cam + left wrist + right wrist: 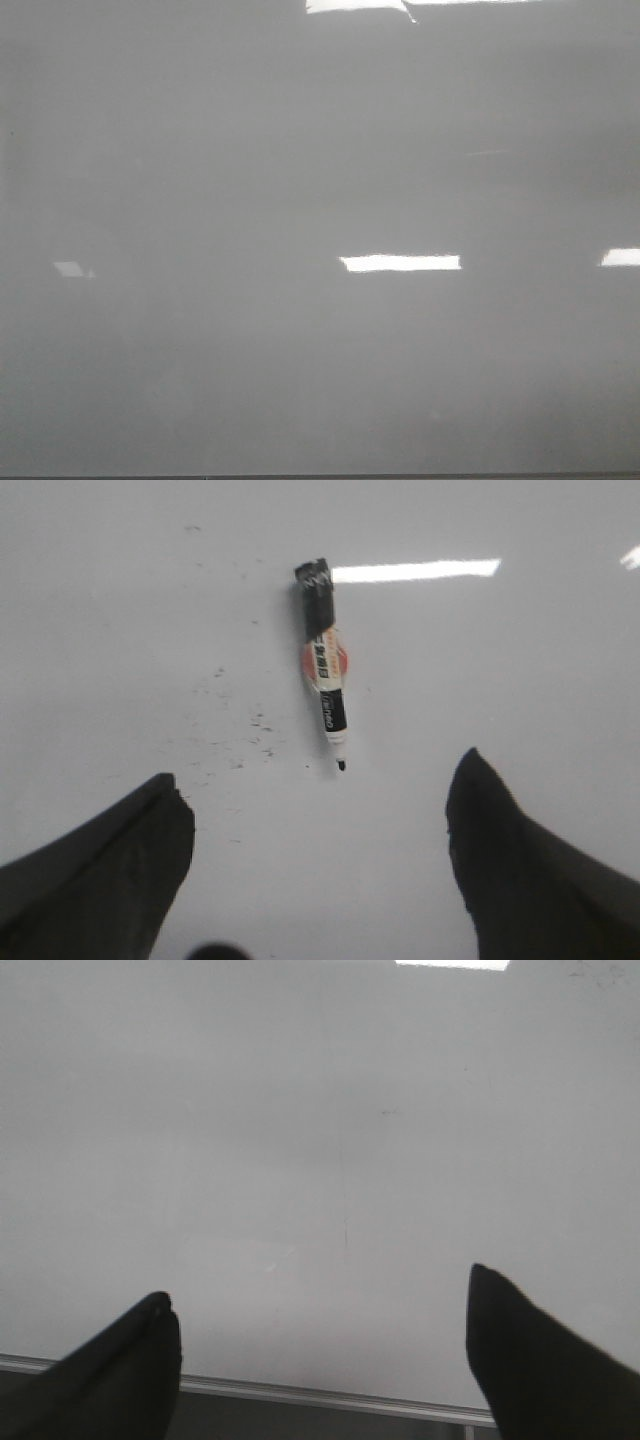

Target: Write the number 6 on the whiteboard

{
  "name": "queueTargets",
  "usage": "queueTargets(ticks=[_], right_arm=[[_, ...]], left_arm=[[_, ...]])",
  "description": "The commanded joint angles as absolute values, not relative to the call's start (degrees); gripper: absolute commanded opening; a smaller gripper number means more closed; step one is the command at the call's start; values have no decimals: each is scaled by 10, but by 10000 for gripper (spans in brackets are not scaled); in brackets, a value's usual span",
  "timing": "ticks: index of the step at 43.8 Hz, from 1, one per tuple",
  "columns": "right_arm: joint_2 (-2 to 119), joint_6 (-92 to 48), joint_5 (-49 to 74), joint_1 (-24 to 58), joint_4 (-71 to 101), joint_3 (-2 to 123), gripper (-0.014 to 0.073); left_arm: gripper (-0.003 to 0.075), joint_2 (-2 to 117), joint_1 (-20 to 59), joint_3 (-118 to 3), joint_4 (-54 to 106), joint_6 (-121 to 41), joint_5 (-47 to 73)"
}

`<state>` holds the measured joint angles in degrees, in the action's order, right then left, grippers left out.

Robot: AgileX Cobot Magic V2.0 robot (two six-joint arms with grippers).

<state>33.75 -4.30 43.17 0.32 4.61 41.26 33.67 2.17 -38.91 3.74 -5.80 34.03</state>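
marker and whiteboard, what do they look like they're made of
The marker looks like smooth plastic: a white barrel with a printed orange and black label, a black end and a dark tip, likely felt. The whiteboard looks like a hard, glossy coated panel, since it mirrors bright ceiling lights; the core is not visible. Its edge in the right wrist view looks like metal trim.

The front camera is looking forward and down over the whiteboard (300,180), which is filling its view. The left wrist camera is facing down close onto the board, showing a marker (324,662). The right wrist camera is looking down near the board's metal edge (330,1397). All three are sharing the board's surface.
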Motion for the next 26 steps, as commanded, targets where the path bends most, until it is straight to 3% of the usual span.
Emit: queueTargets(ticks=[1,11,26], right_arm=[[342,-50,398,4,42,431,613],[342,-50,399,4,42,431,613],[342,-50,400,4,42,431,613]], left_arm=[[546,366,57,-406,12,-58,309],[546,451,57,-410,-5,48,290],[546,612,54,-410,-5,48,147]])
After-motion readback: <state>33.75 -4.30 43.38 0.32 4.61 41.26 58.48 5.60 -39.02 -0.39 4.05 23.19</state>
